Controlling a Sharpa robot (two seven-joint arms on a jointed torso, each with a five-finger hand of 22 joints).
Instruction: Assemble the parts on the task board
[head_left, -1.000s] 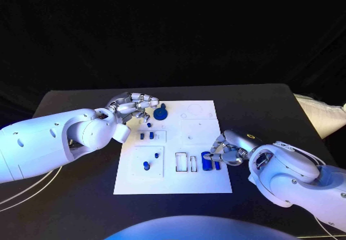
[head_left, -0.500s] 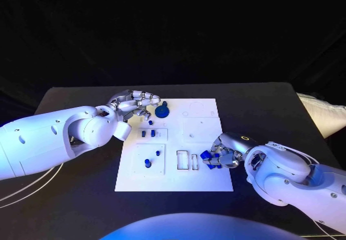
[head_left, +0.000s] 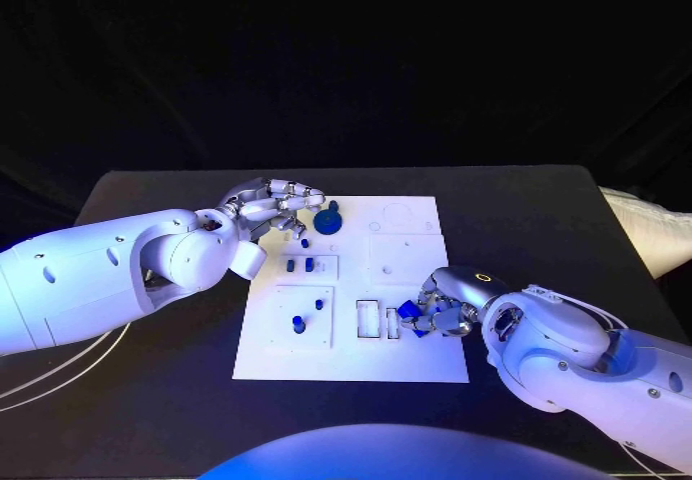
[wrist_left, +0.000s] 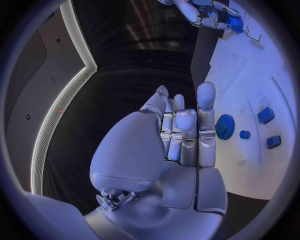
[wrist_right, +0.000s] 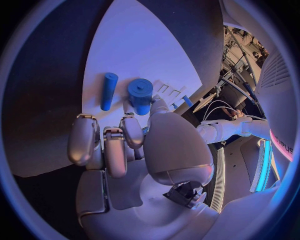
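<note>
A: Left side?

B: Left hand (head_left: 271, 207) sits over the far-left corner of the white rectangular task board (head_left: 418, 365), fingers curled in a little but apart, nothing in them. The left wrist view shows the fingers (wrist_left: 205, 107) nearly straight and side by side, palm bare.

A: Parts near it?

B: Blue round gear-shaped part (head_left: 329, 222) just beside the fingertips, near the far edge of the board. No contact that I can see. A tiny blue peg (head_left: 306, 242) is next to it. Two small blue blocks (head_left: 300, 265) lie in a square outline below that, and two small blue studs (head_left: 299, 323) in the outline toward the near-left corner.

A: Middle?

B: Two narrow rectangular slots (head_left: 374, 320) in the board.

A: Right hand?

B: Right hand (head_left: 440, 312) is down at the board's right edge, fingers curled around a short blue cylinder (wrist_right: 140, 93). Thumb and fingertips press on it, so it is gripped. A slimmer blue rod (wrist_right: 108, 90) stands upright on the board just beside the cylinder, apart from the fingers.
</note>
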